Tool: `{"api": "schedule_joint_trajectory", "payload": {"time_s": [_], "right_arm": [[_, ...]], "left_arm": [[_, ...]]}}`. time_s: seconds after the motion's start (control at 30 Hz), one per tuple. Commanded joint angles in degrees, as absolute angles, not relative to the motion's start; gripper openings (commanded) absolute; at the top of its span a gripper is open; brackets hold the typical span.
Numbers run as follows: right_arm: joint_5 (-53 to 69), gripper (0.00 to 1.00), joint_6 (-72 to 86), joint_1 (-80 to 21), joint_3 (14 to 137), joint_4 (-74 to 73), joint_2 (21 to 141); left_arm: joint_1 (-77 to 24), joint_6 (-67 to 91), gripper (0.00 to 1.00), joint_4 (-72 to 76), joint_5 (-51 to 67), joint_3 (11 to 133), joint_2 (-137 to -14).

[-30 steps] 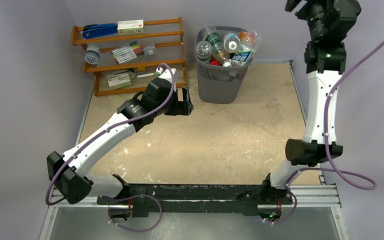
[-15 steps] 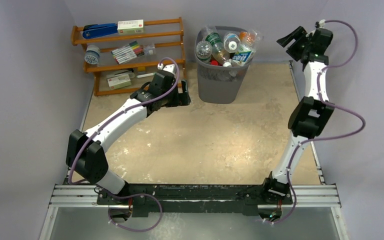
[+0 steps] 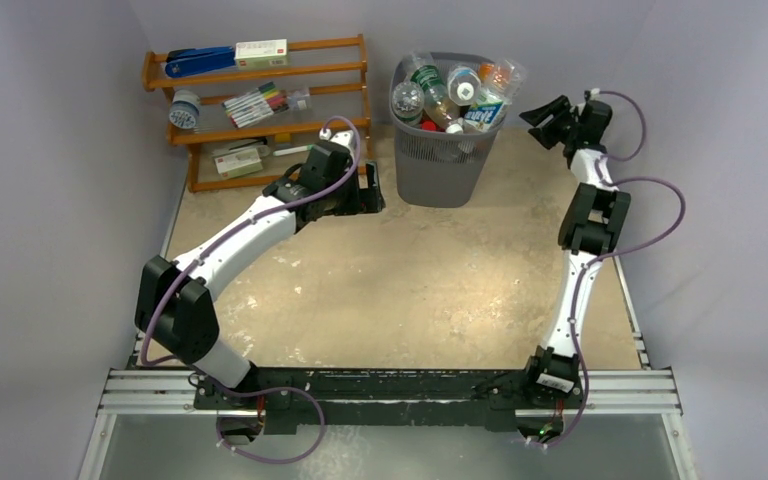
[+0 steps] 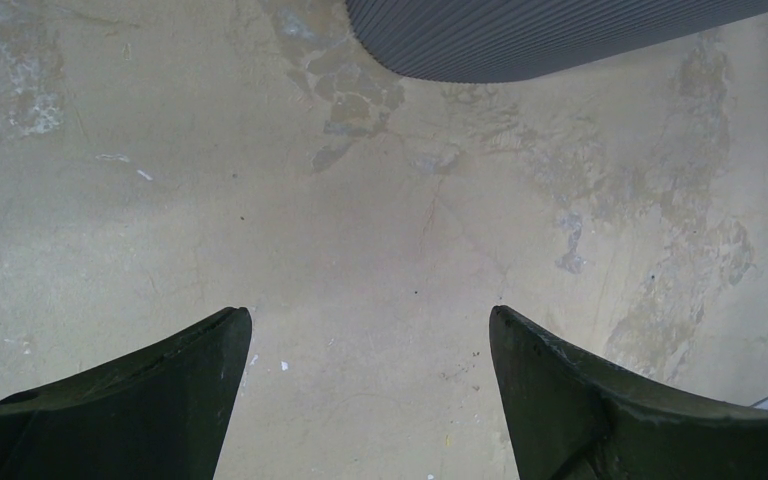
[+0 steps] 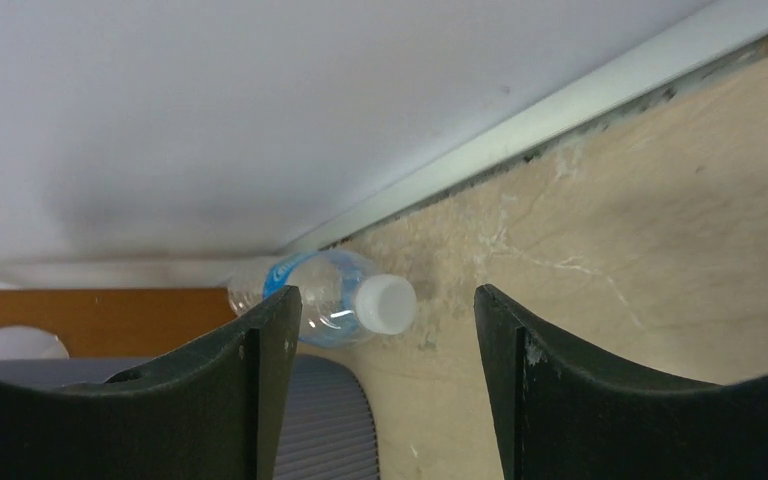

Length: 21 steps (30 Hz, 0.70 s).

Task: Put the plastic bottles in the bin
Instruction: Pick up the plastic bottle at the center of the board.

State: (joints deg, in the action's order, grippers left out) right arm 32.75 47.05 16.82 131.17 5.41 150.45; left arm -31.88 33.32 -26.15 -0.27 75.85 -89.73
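Note:
The grey mesh bin stands at the back, heaped with several plastic bottles. In the right wrist view one more clear bottle with a blue label and a white cap lies on the table by the back wall, beyond the bin's wall. My right gripper is open and empty to the right of the bin's rim; its jaws frame that bottle from a distance. My left gripper is open and empty just left of the bin's foot, over bare table, with the bin's wall ahead.
A brown wooden shelf rack with markers, a blue stapler and small boxes stands at the back left, close to my left arm. The back wall runs right behind the bin. The table's metal edge runs along the right.
My right arm has swung down from high up to beside the bin's right rim. My left arm was already stretched out towards the bin's foot a second ago, and has moved only a little since.

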Motion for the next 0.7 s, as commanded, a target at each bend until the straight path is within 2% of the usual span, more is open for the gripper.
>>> {"api": "schedule_joint_trajectory", "payload": {"time_s": [0.0,0.23,0.67], "right_arm": [[38.1,0.67,52.6,14.0,130.2,17.2,151.6],[38.4,0.67,57.2,11.7,129.8,22.0,155.9],[35.0,0.67,58.4,10.4,124.6,23.6,156.6]], "left_arm": [[-31.4,32.0,0.88,-23.9,1.2,77.8,-89.8],[-31.3,31.3,0.88,-24.1,1.2,77.7,-90.8],[-30.8,30.9,0.88,-23.5,2.3,77.8,-92.0]]}}
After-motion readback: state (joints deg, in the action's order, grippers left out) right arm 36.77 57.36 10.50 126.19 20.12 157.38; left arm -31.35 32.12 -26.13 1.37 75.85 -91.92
